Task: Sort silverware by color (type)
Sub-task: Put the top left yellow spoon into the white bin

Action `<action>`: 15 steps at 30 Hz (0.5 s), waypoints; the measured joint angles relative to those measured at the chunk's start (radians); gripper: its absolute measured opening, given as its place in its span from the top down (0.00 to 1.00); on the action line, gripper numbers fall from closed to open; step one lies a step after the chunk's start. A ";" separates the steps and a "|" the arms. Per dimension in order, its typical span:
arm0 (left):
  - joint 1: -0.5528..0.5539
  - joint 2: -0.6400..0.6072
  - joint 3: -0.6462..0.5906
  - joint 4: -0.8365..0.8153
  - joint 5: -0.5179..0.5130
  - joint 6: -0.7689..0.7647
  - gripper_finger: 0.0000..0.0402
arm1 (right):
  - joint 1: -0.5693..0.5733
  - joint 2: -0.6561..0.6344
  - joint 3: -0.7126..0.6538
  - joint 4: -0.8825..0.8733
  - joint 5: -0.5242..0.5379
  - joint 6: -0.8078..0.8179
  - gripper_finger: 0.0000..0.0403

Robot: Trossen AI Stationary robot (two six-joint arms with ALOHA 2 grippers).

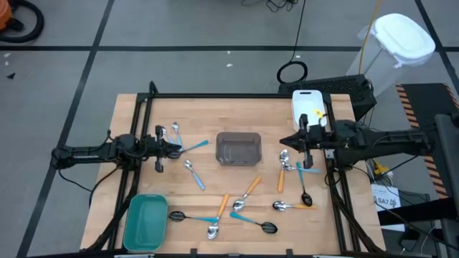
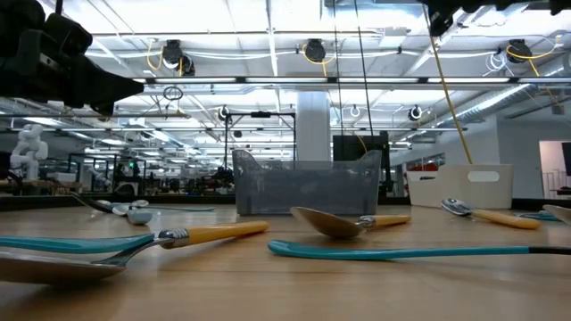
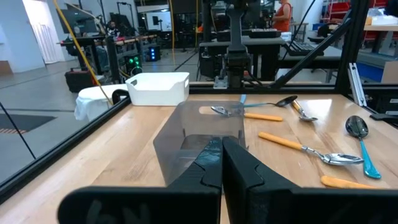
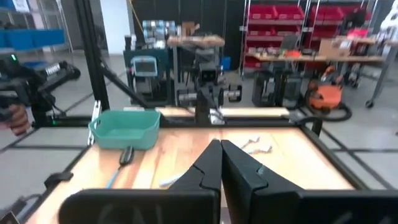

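Several small spoons lie flat and scattered on the wooden table. Four blue-handled ones lie by my left gripper. Orange-handled and blue-handled spoons lie toward the near edge. Another cluster lies under and beside my right gripper. Bowls are shiny silver or black. Both grippers are shut and hover above the table, left and right of the grey bin, holding nothing.
A clear grey bin stands mid-table between the grippers. A teal bin sits at the near left corner and a white bin at the far right. A black frame edges the table. Bare wood lies far left.
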State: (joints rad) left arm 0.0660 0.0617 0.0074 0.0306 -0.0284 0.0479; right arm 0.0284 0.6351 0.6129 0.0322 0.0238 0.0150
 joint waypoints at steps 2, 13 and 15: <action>0.000 0.000 0.000 0.002 0.000 0.000 1.00 | 0.000 0.040 0.013 0.000 0.000 0.000 1.00; 0.000 0.000 0.000 0.008 0.000 0.000 1.00 | 0.053 0.172 0.075 -0.036 -0.002 0.026 1.00; 0.000 0.000 0.000 0.008 0.000 0.000 1.00 | 0.074 0.193 0.094 -0.055 -0.002 0.026 1.00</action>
State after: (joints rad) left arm 0.0662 0.0616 0.0074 0.0391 -0.0281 0.0479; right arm 0.1025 0.8285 0.7069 -0.0231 0.0216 0.0414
